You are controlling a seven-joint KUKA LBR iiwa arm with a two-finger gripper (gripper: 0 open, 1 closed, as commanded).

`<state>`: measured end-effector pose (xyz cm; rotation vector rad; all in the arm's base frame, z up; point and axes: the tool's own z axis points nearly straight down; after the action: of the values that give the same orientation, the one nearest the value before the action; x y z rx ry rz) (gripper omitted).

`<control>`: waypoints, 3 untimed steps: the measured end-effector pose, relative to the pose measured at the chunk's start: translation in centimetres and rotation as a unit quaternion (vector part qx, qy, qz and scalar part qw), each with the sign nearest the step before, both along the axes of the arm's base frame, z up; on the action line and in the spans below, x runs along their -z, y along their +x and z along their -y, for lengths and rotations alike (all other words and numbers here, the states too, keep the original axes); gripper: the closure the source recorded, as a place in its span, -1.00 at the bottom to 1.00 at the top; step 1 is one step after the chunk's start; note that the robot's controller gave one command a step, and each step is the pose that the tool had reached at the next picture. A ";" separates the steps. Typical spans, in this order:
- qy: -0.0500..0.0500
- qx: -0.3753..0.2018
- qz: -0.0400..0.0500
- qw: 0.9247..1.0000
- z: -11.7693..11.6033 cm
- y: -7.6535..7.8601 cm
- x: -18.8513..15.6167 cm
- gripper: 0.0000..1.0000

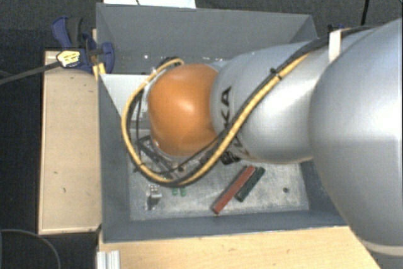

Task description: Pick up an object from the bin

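Grey metal bin (201, 25) with a pale speckled floor. Inside, a reddish-brown stick (232, 191) beside a dark green stick (250, 183). Silver arm (302, 110), orange cover (179, 107), yellow cable (264, 88).

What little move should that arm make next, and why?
Probably a small, straight lowering. The gripper, under the orange wrist cover, hangs over the left part of the bin floor, close above a small grey metal piece. The reddish-brown bar and the dark bar beside it lie further right, out of its way.
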<state>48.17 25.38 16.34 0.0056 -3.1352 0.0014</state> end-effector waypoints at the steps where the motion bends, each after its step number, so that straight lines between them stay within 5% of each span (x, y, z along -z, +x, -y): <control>1: 0.001 0.003 0.004 1.000 0.1 0.3 -0.4 -1.00; 2: 0.001 0.000 0.004 1.000 1.7 6.1 -0.6 -1.00; 3: 0.001 0.013 0.004 1.000 2.0 7.0 -3.4 -1.00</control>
<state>55.22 23.34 19.71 -0.0348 -3.1435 -0.0008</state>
